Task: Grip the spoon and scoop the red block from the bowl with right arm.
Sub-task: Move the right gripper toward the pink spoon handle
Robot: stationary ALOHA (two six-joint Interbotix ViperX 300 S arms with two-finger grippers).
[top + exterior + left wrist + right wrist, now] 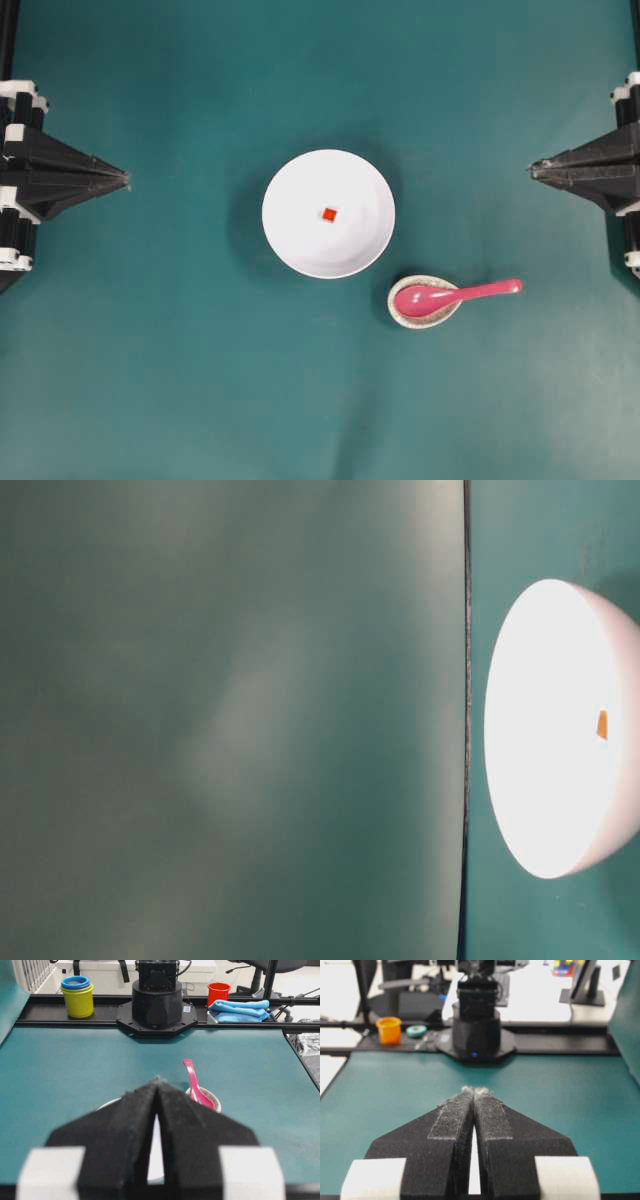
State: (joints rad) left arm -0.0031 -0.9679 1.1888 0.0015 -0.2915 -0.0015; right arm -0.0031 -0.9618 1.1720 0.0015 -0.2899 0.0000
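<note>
On the green table (180, 380), seen from overhead, the white bowl (300, 245) stands near the centre. The red block (329, 214) lies inside it, close to the middle of the bowl floor. At about 4 o'clock from the bowl, just beside its rim, sits a small speckled dish (408, 313). The spoon (450, 296) rests with its scoop in this dish, and its handle points toward 3 o'clock, out over the table.

The left gripper (127, 180) waits at the 9 o'clock edge, with its fingers pressed together and nothing between them. The right gripper (531, 168) waits at the 3 o'clock edge, also closed and empty, well apart from the spoon.
</note>
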